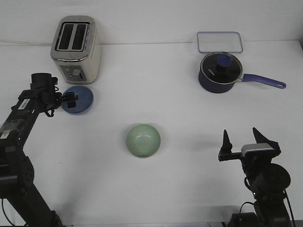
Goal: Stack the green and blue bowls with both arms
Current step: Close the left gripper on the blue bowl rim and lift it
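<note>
The pale green bowl (143, 140) sits upright on the white table near the middle. The blue bowl (81, 99) is at the left, just in front of the toaster. My left gripper (71, 100) reaches in from the left, its fingers open over the blue bowl's left rim, just starting to close. My right gripper (240, 132) is open and empty at the front right, fingers pointing up and away, well to the right of the green bowl.
A silver toaster (75, 47) stands at the back left, right behind the blue bowl. A dark navy saucepan (220, 72) with a long handle sits at the back right, with a clear lidded container (220, 41) behind it.
</note>
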You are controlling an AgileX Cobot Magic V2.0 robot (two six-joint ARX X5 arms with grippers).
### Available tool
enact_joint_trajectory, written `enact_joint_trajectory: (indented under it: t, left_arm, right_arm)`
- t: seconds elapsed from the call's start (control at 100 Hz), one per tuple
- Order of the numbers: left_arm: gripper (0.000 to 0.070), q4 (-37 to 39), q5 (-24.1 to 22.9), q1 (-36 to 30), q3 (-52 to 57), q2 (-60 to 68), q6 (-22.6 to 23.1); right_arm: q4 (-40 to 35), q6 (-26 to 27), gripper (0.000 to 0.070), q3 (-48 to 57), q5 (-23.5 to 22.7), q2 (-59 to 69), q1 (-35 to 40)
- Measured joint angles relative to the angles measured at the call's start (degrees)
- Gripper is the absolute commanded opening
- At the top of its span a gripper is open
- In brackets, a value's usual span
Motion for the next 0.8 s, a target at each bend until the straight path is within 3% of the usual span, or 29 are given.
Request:
enact_joint_trajectory:
  t: [0.12, 0.25, 0.38, 0.64, 0.8]
  left_arm:
    - [0.035, 0.02, -0.02, 0.02, 0.02, 0.44, 0.02]
    - [0.0122, -0.02, 0.0, 0.0, 0.02, 1.62, 0.02]
    - [0.0001, 0.11, -0.02, 0.0, 0.02, 1.86, 0.04]
    - [0.0004, 0.31, 0.37, 0.0, 0.15, 1.86, 0.04]
    - [0.0004, -0.72, 3.85, 0.13, 0.31, 1.33, 0.04]
  right_arm:
    - [0.0, 0.0, 0.0657, 0.0, 0.0, 0.0, 0.0]
    - [0.0, 0.0, 0.0658, 0.0, 0.0, 0.0, 0.0]
    - [0.0, 0.0, 0.0658, 0.0, 0.0, 0.0, 0.0]
    - [0.0, 0.0, 0.0658, 0.0, 0.0, 0.0, 0.0]
    - [0.0, 0.0, 0.0658, 0.0, 0.0, 0.0, 0.0]
